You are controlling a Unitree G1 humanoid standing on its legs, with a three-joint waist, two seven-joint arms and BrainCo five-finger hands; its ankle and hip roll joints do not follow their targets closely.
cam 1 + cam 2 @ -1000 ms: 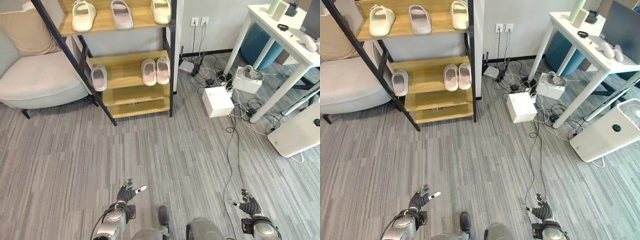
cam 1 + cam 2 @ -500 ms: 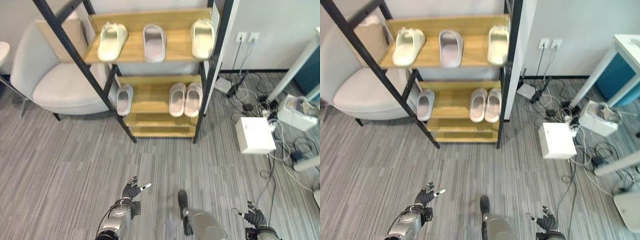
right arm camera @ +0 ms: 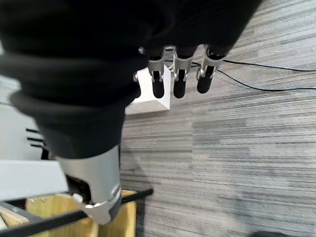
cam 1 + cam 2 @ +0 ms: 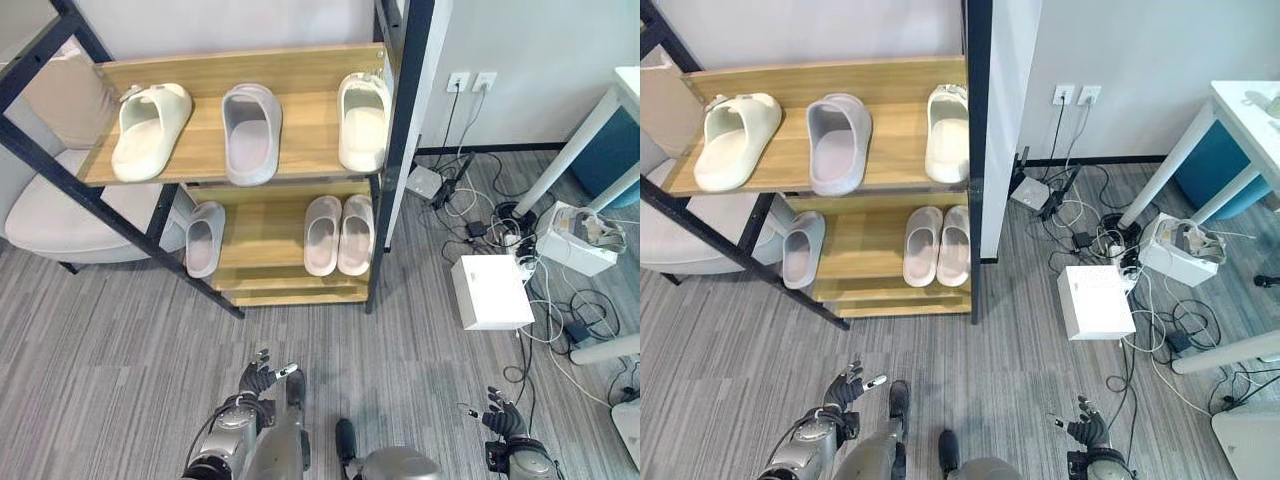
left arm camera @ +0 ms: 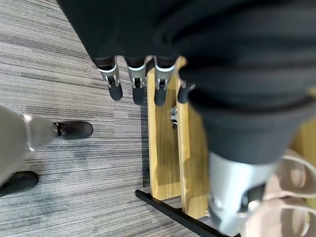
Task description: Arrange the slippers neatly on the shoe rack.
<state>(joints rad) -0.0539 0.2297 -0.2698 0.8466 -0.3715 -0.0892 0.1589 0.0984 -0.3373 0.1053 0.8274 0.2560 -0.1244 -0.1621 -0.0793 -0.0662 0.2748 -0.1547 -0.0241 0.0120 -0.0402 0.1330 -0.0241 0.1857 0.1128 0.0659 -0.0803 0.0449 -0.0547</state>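
Slippers (image 4: pixel 251 131) — 6 on rack (image 4: pixel 300 230) (3 per shelf); both hands (image 4: pixel 262 380) (image 4: pixel 497 421) spread, empty.

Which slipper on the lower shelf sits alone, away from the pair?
The pale grey-pink slipper at the lower shelf's left end, beside the black diagonal frame bar. The other two lie side by side, touching, at the right end.

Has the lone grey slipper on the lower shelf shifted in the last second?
No. The lone grey slipper lies at the left end of the lower shelf, just as before. The camera has moved, not the slipper.
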